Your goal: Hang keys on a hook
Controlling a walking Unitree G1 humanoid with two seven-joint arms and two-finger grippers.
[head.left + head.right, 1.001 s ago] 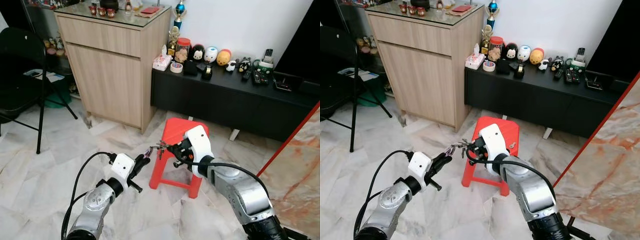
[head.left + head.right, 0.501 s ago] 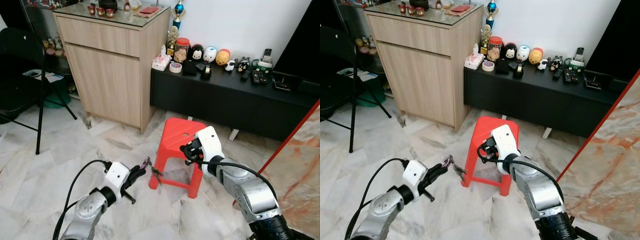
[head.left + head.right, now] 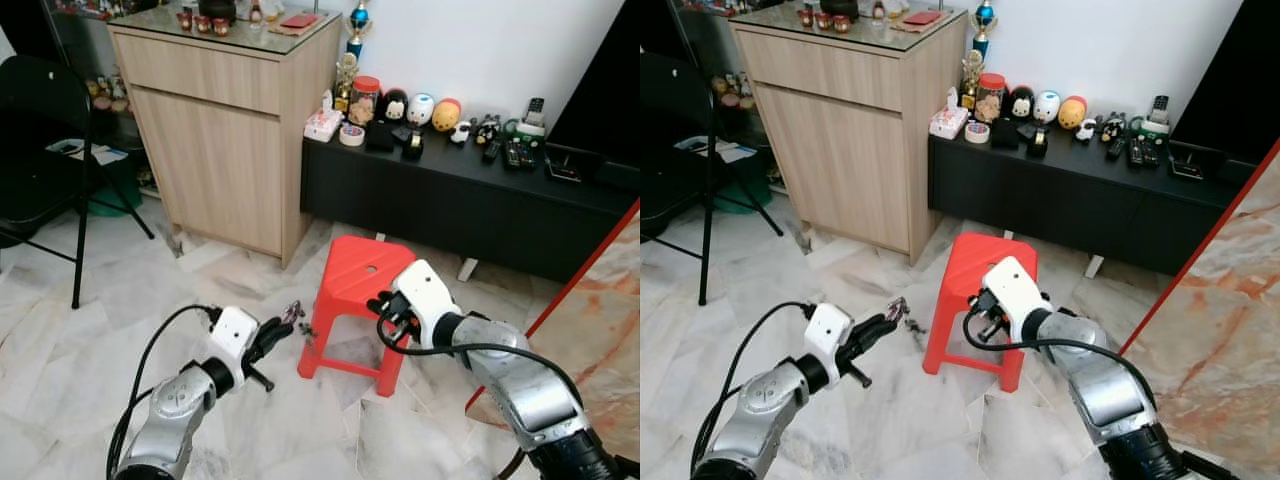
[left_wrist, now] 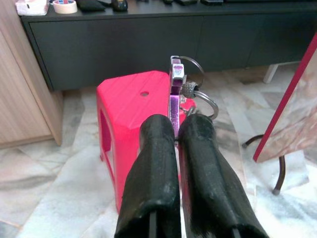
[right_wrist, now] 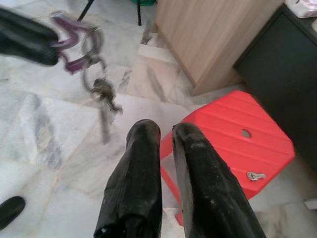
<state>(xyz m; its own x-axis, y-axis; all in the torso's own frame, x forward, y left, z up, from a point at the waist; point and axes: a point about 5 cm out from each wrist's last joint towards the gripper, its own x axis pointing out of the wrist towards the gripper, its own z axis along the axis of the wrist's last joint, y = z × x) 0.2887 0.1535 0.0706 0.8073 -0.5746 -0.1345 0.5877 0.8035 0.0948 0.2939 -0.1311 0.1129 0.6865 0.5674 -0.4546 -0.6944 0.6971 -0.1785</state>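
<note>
Marble-look grey and white floor tiles (image 3: 90, 330) take up most of what the head camera sees. At the back there's a tall light-wood cabinet with a glass top (image 3: 225, 130), and next to it a long low black TV console (image 3: 470, 200) with a row of little cartoon figurines, a tape roll and some remotes on top. A black folding chair (image 3: 45, 150) sits off to the robot's left.

Out in the middle of the floor stands a small red plastic stool with a hole in its seat (image 3: 355, 310). In the right wrist view 1 small silver key (image 5: 255, 175) is lying on the stool seat near its edge.

The left gripper (image 3: 283, 327) is held out high over the tiles just left of the stool, and its 2 black fingers (image 4: 198, 168) are pinching the purple carabiner keyring (image 4: 174, 94), with the bunch of metal keys and rings (image 5: 101, 96) dangling off it in mid-air, not touching the stool or the floor.

The right gripper (image 3: 985, 325) is in mid-air above and in front of the stool, fingers (image 5: 141, 178) nearly pressed together with only a thin gap and nothing between them. It's well apart from the hanging keys.
</note>
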